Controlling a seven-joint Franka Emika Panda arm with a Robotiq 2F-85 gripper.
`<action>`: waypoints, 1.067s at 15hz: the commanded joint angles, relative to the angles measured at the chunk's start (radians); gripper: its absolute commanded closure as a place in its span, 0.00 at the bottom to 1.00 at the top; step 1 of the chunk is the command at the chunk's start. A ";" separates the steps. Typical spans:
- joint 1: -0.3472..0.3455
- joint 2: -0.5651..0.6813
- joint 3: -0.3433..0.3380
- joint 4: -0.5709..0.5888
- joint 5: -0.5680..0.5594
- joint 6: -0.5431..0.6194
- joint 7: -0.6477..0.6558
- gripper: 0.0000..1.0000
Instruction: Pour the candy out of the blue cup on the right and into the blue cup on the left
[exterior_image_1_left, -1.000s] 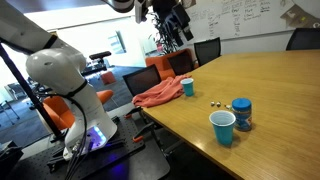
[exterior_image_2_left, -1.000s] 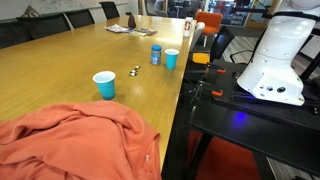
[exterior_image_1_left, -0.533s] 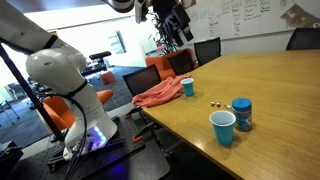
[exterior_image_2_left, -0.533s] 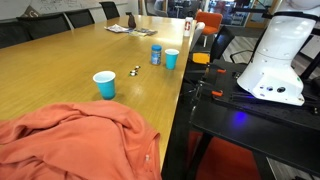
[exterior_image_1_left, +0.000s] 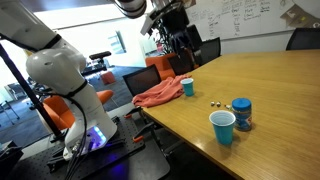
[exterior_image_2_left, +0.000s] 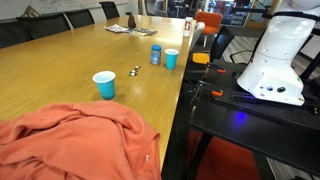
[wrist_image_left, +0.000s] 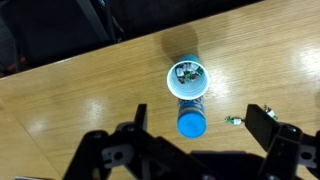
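Observation:
Two blue cups stand on the wooden table. One blue cup (exterior_image_1_left: 223, 127) (exterior_image_2_left: 172, 59) is next to a blue-lidded canister (exterior_image_1_left: 241, 113) (exterior_image_2_left: 156, 54). The wrist view looks down into this cup (wrist_image_left: 187, 80), and it holds wrapped candy. The other blue cup (exterior_image_1_left: 187, 87) (exterior_image_2_left: 104, 84) stands near the orange cloth; I cannot see inside it. My gripper (exterior_image_1_left: 176, 28) (wrist_image_left: 199, 112) is open and empty. It hangs high above the table, over the canister (wrist_image_left: 192, 123) and the candy cup.
A few loose candies (exterior_image_1_left: 213, 102) (exterior_image_2_left: 134, 71) (wrist_image_left: 231, 121) lie between the cups. An orange cloth (exterior_image_1_left: 158, 93) (exterior_image_2_left: 70, 140) drapes over the table's end. Office chairs (exterior_image_1_left: 207, 50) stand along the table edge. The robot base (exterior_image_2_left: 280, 60) is beside the table.
My gripper has shifted slightly down and toward the table in the exterior view. The cups, canister and candies have not moved.

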 joint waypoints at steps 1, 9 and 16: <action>0.030 0.178 -0.077 0.046 0.102 0.127 -0.146 0.00; -0.017 0.560 -0.054 0.203 0.441 0.239 -0.426 0.00; -0.122 0.809 0.030 0.362 0.363 0.288 -0.351 0.00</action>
